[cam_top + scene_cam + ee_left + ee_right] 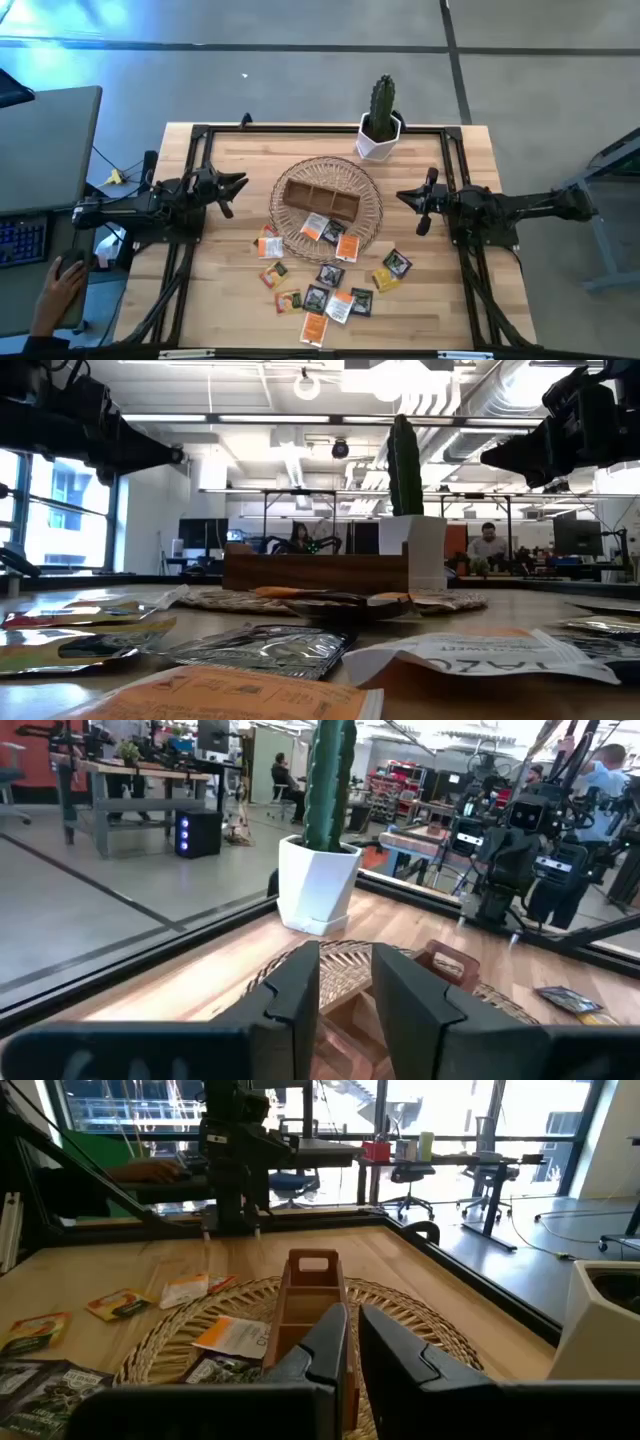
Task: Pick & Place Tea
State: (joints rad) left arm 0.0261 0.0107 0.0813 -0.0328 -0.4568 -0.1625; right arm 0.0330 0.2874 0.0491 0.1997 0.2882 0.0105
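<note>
The left gripper's (345,995) fingers (295,990) stood slightly apart with nothing between them; the right gripper's (352,1335) fingers (325,1342) stood nearly together, a thin gap only, likewise holding nothing. Both grippers hung above the table (230,310), the left gripper (236,186) left of the wicker basket (370,190) and the right gripper (408,197) right of it, each pointing inward at it.

The wooden compartment box (320,198) lay inside the basket. The tea packets (318,298) lay in a loose scatter on the table in front of the basket, with a few, orange and white, on the basket's near rim (the high view alone showed the whole spread). The right wrist view showed an orange and white packet (238,1335) lying on the weave beside the box. The low view showed the nearest packets flat on the wood, a silver one (265,648) among them, which the left wrist view did not.

A potted cactus (381,120) stood at the table's far edge. A person's hand (62,285) appeared at the left border of the high view, off the table.
</note>
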